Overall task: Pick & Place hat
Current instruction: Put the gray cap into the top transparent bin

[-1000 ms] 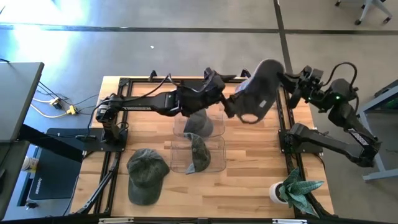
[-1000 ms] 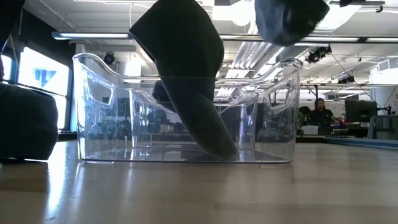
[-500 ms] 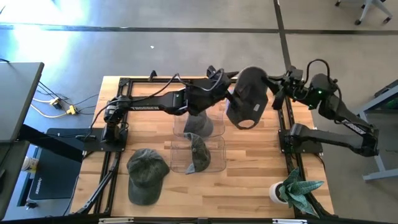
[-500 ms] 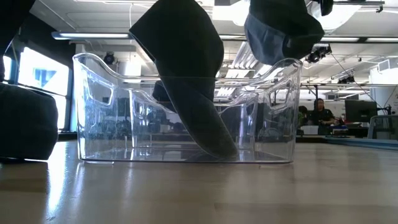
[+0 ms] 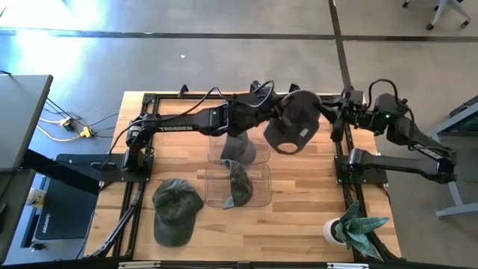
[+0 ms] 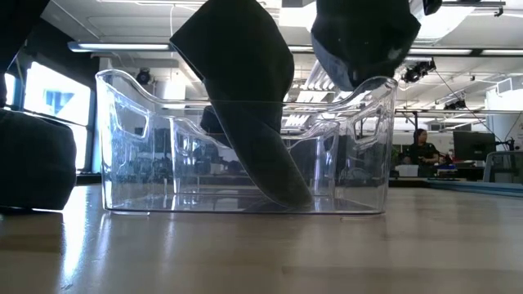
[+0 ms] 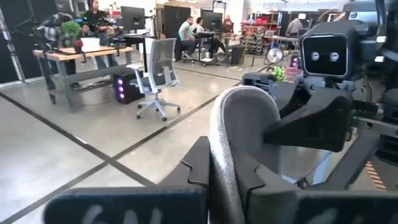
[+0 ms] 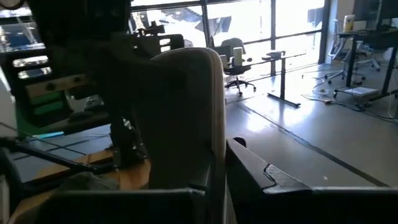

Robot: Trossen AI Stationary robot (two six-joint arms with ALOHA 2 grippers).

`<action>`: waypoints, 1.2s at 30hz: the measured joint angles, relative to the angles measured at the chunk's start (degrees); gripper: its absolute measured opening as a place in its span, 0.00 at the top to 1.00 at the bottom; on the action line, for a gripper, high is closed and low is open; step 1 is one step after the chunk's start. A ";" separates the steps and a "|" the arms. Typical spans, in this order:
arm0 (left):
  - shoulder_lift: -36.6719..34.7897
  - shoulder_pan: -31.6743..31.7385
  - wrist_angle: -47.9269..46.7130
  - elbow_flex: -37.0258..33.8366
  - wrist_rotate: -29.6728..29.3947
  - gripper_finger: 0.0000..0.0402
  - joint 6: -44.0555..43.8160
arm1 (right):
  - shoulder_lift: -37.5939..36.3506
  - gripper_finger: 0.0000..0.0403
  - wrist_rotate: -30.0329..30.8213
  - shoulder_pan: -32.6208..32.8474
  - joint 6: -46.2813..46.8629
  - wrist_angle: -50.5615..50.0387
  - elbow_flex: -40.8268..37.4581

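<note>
1. While it hangs to the right of the far clear bin (image 5: 239, 149), we see a dark, limp hat (image 5: 293, 123).
2. Our left gripper (image 5: 275, 110) pinches its brim shut; the right gripper (image 5: 328, 113) grips its opposite edge.

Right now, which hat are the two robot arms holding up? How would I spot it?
Look at the far side of the wooden table, just right of the two clear bins. A dark hat hangs in the air there, pinched between the left gripper and the right gripper. Every other hat lies in a bin or on the table; only this one is lifted.
</note>
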 joint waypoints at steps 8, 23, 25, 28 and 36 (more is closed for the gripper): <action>0.27 -0.21 -0.54 -0.08 1.31 0.99 -2.51 | -2.11 0.76 4.72 -0.03 -1.90 -10.95 2.11; 0.04 -0.28 0.16 0.63 -6.91 1.00 -11.34 | -1.12 0.72 -0.52 -0.11 2.76 -39.23 20.13; 0.07 -0.26 -0.43 1.84 -7.96 1.00 -11.64 | -1.09 0.77 -8.92 -0.04 3.05 -38.89 18.22; 0.00 -0.34 -0.23 3.91 -9.02 1.00 -11.84 | -1.00 0.87 -15.95 0.09 0.50 -35.60 13.93; 0.00 -0.23 -3.93 4.86 -18.85 1.00 -11.41 | 1.58 0.97 -7.20 6.99 -6.36 -17.28 5.69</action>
